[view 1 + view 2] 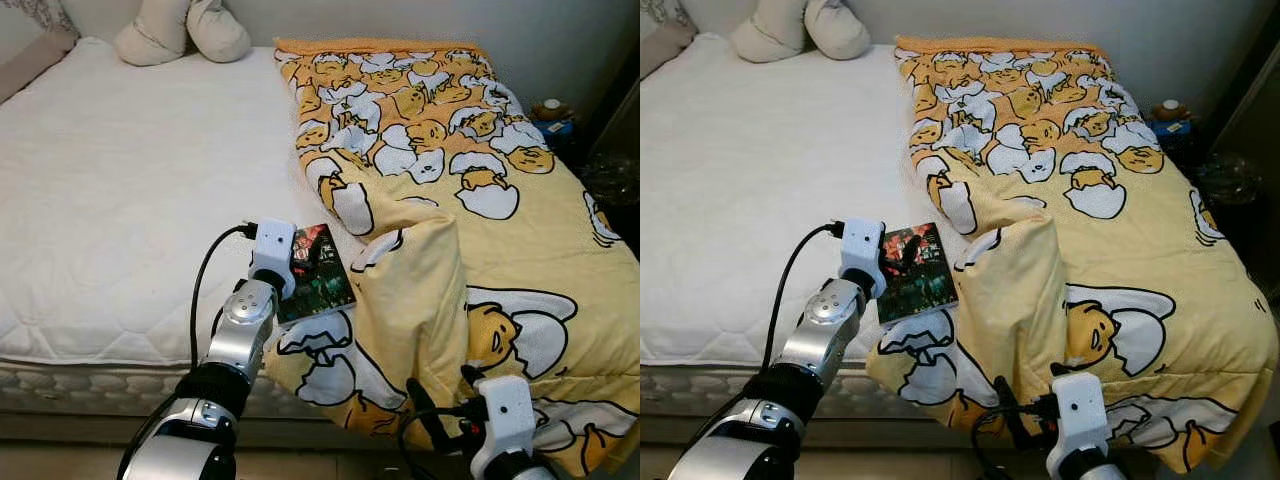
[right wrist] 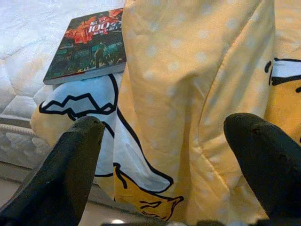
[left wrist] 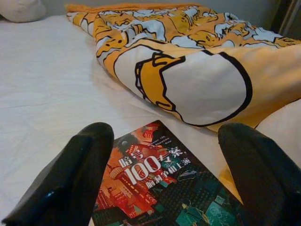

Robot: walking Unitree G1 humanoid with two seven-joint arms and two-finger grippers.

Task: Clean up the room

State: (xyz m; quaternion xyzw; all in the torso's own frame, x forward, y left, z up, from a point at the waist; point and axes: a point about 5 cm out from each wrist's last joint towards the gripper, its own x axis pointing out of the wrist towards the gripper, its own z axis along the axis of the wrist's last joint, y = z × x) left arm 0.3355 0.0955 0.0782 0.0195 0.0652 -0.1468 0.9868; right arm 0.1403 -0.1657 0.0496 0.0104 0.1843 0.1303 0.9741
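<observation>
The left claw (image 3: 160, 179) hovers just above a book (image 1: 318, 273), fingers (image 3: 70, 179) spread wide to either side of its cover. The book lies on the bed (image 1: 130, 200), its near edge resting on the quilt (image 1: 470, 230). The right claw (image 2: 164, 174), also wide open, faces a raised fold of the same yellow quilt just ahead. Two pillows (image 1: 185, 30) sit well beyond both claws.

A wide bed with a white quilted mattress (image 1: 120, 200) is seen against a plain pale wall (image 1: 400, 20). Two cream pillows (image 1: 185, 30) are set at its head. A dark bedside stand (image 1: 560, 125) is placed beside the bed. Beige floor (image 1: 60, 458) is visible below the mattress edge.
</observation>
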